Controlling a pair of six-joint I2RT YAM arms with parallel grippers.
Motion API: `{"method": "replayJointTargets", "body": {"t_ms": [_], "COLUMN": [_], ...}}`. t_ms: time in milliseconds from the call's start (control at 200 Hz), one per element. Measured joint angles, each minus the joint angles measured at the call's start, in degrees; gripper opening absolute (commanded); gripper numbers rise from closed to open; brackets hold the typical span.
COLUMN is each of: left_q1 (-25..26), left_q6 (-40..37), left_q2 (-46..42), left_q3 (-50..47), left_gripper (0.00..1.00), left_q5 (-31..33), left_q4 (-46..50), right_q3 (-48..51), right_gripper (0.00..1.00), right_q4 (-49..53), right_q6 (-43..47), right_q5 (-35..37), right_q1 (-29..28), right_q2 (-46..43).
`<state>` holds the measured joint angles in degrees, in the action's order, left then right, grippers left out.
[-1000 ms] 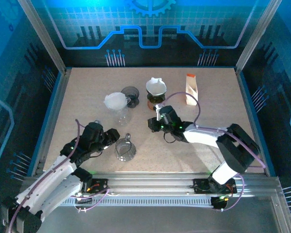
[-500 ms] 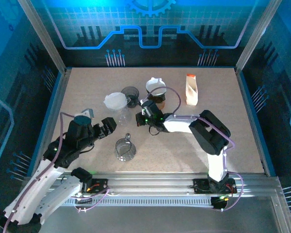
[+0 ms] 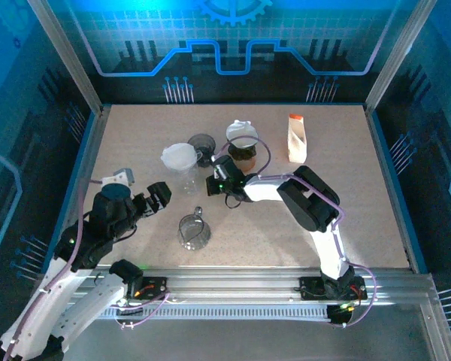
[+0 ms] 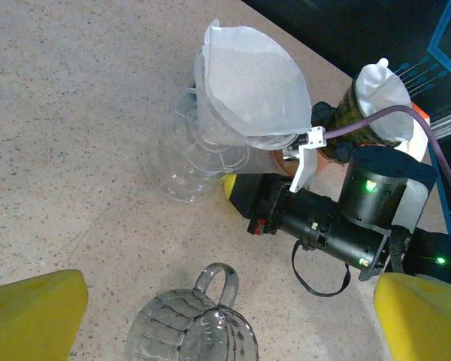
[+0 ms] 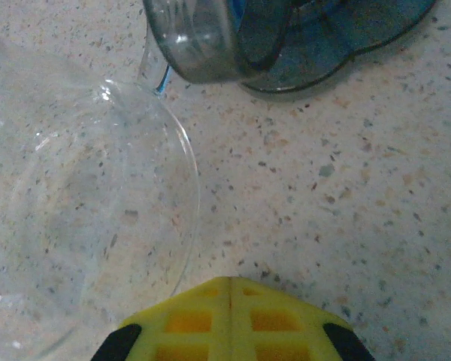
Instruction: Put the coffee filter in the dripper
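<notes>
Finds coffee filter [image 4: 252, 79] in dripper [image 4: 199, 150], mouth up, axis approx. vert.; left fingers [image 4: 30, 312] spread wide; right fingers [image 5: 229, 323] pressed together per right wrist cam.

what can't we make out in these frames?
- Left wrist view: clear glass jug cut off by the bottom edge, rest unseen.
- Right wrist view: shut right gripper cropped by the bottom edge; whether it touches the clear plastic dripper is unclear.
- Top view: print on the white-and-orange carton too small to read.
- Left wrist view: right arm's black wrist hides the base under the far white paper filter.
</notes>
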<state>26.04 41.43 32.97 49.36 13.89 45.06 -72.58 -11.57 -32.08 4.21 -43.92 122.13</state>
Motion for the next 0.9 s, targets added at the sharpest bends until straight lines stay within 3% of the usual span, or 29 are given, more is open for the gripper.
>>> {"method": "replayJointTargets", "body": {"t_ms": [896], "left_q1": [0.0], "left_q6": [-0.04], "left_q2": [-1.29], "left_q3": [0.0], "left_gripper": [0.99], "left_q5": [1.05], "left_q4": [2.75], "right_q3": [-9.53], "right_gripper": [0.0], "right_q4": [0.46], "right_q6": [0.04], "right_q5": [-3.1], "right_q1": [-2.05], "right_q2": [6.73]}}
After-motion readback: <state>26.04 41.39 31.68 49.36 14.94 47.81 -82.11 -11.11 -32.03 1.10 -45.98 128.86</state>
